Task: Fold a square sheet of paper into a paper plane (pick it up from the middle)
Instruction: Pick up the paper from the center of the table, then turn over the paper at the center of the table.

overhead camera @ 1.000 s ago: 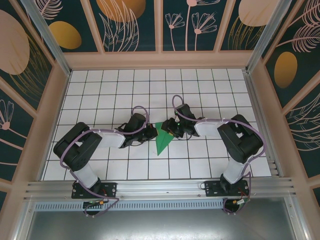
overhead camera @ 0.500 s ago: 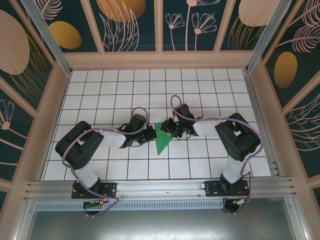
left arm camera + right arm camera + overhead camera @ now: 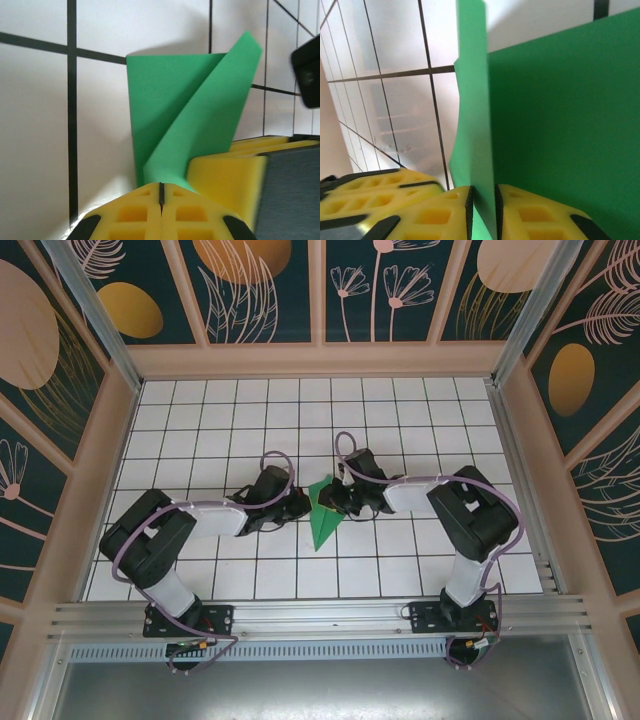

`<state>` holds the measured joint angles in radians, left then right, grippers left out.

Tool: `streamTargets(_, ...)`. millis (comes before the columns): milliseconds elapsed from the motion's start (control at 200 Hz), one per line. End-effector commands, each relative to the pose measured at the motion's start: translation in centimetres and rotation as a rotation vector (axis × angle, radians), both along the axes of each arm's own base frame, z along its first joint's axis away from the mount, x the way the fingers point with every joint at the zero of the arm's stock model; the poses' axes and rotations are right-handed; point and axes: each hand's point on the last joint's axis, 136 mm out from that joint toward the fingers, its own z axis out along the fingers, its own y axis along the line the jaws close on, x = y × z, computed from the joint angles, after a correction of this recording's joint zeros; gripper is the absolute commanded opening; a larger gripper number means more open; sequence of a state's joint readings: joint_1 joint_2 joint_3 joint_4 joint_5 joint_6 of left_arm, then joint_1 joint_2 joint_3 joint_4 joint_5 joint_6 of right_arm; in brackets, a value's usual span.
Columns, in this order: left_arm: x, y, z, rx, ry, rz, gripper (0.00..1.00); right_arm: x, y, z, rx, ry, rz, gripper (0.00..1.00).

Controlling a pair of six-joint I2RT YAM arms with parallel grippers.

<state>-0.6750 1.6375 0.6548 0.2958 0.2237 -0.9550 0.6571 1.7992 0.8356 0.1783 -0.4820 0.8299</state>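
Since the earlier frame, the right pincer (image 3: 482, 192) is brought nearer the left pincer (image 3: 161, 186), and the paper (image 3: 170, 110) between them still lies on the surface (image 3: 400, 420). The left pincer is clenched on the paper's fold, apparently to anchor it. A standing flap is flanked by the right pincer's narrowed jaws, but a firm nip cannot be confirmed. One paper and two pincers are counted.

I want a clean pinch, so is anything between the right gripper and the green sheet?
Nothing visible is in the way. The green sheet's raised flap sits in the narrow gap between the right gripper's fingers, and the left gripper is shut on the sheet.
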Motion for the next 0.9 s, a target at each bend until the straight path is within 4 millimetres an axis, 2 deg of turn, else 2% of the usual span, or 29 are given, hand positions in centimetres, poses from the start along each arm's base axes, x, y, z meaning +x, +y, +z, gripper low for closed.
streamTargets(0,0.7,1.2,0.9,0.017,-0.023,0.037,0.10,-0.6,0.9,-0.2,0.014,-0.026,0.067,0.20)
streamTargets(115,0.9,2.1,1.5,0.002,-0.025,0.071,0.20,-0.8,1.2,-0.3,0.019,-0.035,0.085,0.18)
streamTargets(215,0.9,2.7,2.2,-0.020,-0.032,0.096,0.32,-0.7,1.3,0.0,0.033,-0.049,0.087,0.08)
streamTargets(260,0.9,2.9,2.7,-0.035,-0.038,0.105,0.39,-0.5,1.4,0.8,0.060,-0.069,0.085,0.03)
streamTargets(380,0.5,3.2,4.4,-0.125,-0.061,0.117,0.59,1.0,1.3,4.9,0.175,-0.163,0.065,0.00)
streamTargets(500,0.1,2.7,8.3,-0.286,-0.129,0.095,0.76,2.8,0.4,10.1,0.346,-0.236,0.043,0.00)
streamTargets(545,-0.1,2.7,9.4,-0.312,-0.151,0.093,0.83,2.6,0.6,11.6,0.401,-0.243,0.057,0.00)
streamTargets(560,-0.1,2.7,9.8,-0.320,-0.157,0.091,0.85,3.4,-0.1,12.1,0.417,-0.251,0.035,0.00)
streamTargets(641,-0.4,2.5,11.6,-0.371,-0.184,0.076,0.94,4.1,-0.8,14.5,0.502,-0.265,0.037,0.00)
streamTargets(791,-1.3,1.1,15.0,-0.545,-0.215,0.010,0.99,4.5,-1.0,17.7,0.623,-0.267,0.043,0.00)
streamTargets(896,-1.3,0.6,15.8,-0.602,-0.205,-0.005,0.99,4.3,-0.8,19.3,0.697,-0.248,0.053,0.01)
